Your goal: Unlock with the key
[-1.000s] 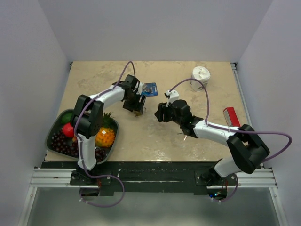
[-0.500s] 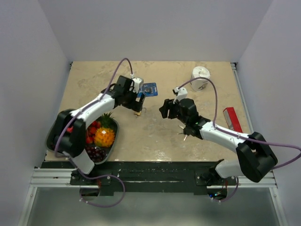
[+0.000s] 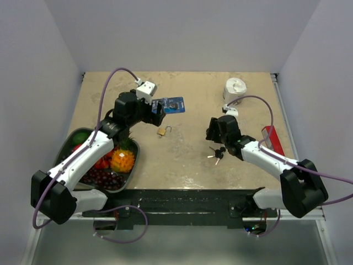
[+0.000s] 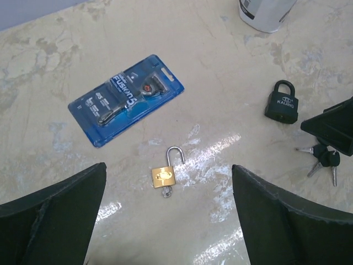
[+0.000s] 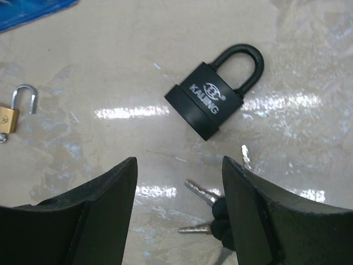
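Over on the top cam, the key bunch (image 3: pixel 216 154) is lying flat on the table (image 3: pixel 182 165), just off the right gripper (image 3: pixel 212 133) at about its 6 o'clock. The left gripper (image 3: pixel 159 113) hangs well apart, up at 10 o'clock by the blue blister pack (image 3: pixel 174 105) and the small brass padlock (image 3: pixel 162 131). So the right arm is the nearer one, no contest. Left wrist cam: the left gripper (image 4: pixel 168 167) is spread wide with nothing in it, hovering over the brass padlock (image 4: pixel 164 175). The black padlock (image 4: pixel 282 102) sits off at 2 o'clock and the key bunch (image 4: pixel 322 160) at 3 o'clock, out at the frame edge. Right wrist cam: the right gripper (image 5: pixel 179 163) is also spread and empty. The black padlock (image 5: pixel 212 102) is at 12 o'clock ahead of the gap, shackle shut and tipped toward 1 o'clock. The key bunch (image 5: pixel 212 212) is at 6 o'clock from it, low in the gap and hugging the right-side finger (image 5: pixel 259 215), which partly hides the black heads. The blades poke toward 9 o'clock, so the long axis runs across the gap, not along it. My guess is the wrist needs to back toward 6 o'clock and twist before pinching the heads.
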Robot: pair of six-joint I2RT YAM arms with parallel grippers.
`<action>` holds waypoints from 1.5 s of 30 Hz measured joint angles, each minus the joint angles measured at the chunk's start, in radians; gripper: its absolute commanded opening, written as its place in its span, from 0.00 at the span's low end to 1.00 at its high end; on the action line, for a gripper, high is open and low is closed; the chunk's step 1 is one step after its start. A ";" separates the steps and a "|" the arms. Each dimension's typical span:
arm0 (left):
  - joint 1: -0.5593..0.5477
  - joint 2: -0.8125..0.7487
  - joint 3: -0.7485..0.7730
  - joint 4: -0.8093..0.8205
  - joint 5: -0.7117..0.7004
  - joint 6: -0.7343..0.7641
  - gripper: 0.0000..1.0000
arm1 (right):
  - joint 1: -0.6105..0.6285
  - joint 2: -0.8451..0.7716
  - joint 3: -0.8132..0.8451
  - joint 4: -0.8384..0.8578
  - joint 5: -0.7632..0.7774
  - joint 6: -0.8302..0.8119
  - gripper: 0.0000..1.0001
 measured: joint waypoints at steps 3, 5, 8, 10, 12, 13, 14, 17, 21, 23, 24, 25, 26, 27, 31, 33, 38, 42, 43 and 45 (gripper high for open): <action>0.000 0.000 -0.010 -0.008 0.006 -0.014 1.00 | -0.005 0.000 0.002 -0.067 0.017 0.043 0.67; 0.000 -0.002 -0.010 -0.007 0.013 -0.027 1.00 | -0.010 -0.001 0.005 -0.111 0.020 0.074 0.67; 0.000 -0.006 -0.011 -0.007 0.027 -0.034 0.99 | -0.012 -0.007 0.008 -0.165 0.027 0.100 0.67; 0.000 -0.011 -0.011 -0.007 0.034 -0.043 1.00 | -0.013 -0.017 0.010 -0.203 0.041 0.112 0.67; 0.000 -0.019 -0.011 -0.006 0.039 -0.048 0.99 | -0.018 -0.031 0.013 -0.240 0.048 0.122 0.67; 0.000 -0.024 -0.011 -0.006 0.042 -0.048 1.00 | -0.019 -0.035 0.015 -0.251 0.050 0.124 0.66; 0.000 -0.028 -0.011 -0.005 0.045 -0.048 1.00 | -0.021 -0.041 0.018 -0.264 0.051 0.128 0.66; 0.000 -0.038 -0.011 0.001 0.056 -0.051 1.00 | -0.025 -0.054 0.021 -0.293 0.059 0.142 0.65; 0.000 -0.045 -0.012 0.003 0.068 -0.056 0.99 | -0.026 -0.054 0.021 -0.323 0.060 0.161 0.62; 0.000 -0.046 -0.012 0.005 0.076 -0.057 1.00 | -0.026 -0.054 0.018 -0.325 0.059 0.174 0.61; 0.000 -0.046 -0.012 0.005 0.078 -0.058 1.00 | -0.027 -0.054 0.014 -0.322 0.059 0.181 0.61; 0.000 -0.047 -0.013 0.006 0.080 -0.059 1.00 | -0.027 -0.054 0.006 -0.318 0.057 0.190 0.61; 0.000 -0.047 -0.013 0.008 0.082 -0.060 1.00 | -0.027 -0.054 -0.002 -0.315 0.055 0.195 0.60; 0.000 -0.047 -0.014 0.008 0.084 -0.061 1.00 | -0.028 -0.054 -0.011 -0.312 0.050 0.202 0.60; 0.000 -0.050 -0.018 0.013 0.092 -0.066 1.00 | -0.030 -0.035 -0.039 -0.309 0.037 0.217 0.59; 0.000 -0.052 -0.019 0.014 0.095 -0.066 0.99 | -0.031 -0.013 -0.042 -0.302 0.035 0.220 0.59; 0.000 -0.055 -0.019 0.018 0.098 -0.066 1.00 | -0.031 0.008 -0.058 -0.282 0.027 0.229 0.57; 0.000 -0.055 -0.019 0.022 0.099 -0.066 1.00 | -0.031 0.015 -0.078 -0.255 0.009 0.248 0.57; 0.000 -0.055 -0.019 0.022 0.100 -0.066 1.00 | -0.031 0.019 -0.082 -0.250 0.006 0.253 0.56; 0.000 -0.055 -0.019 0.022 0.101 -0.066 1.00 | -0.031 0.023 -0.086 -0.243 0.005 0.257 0.54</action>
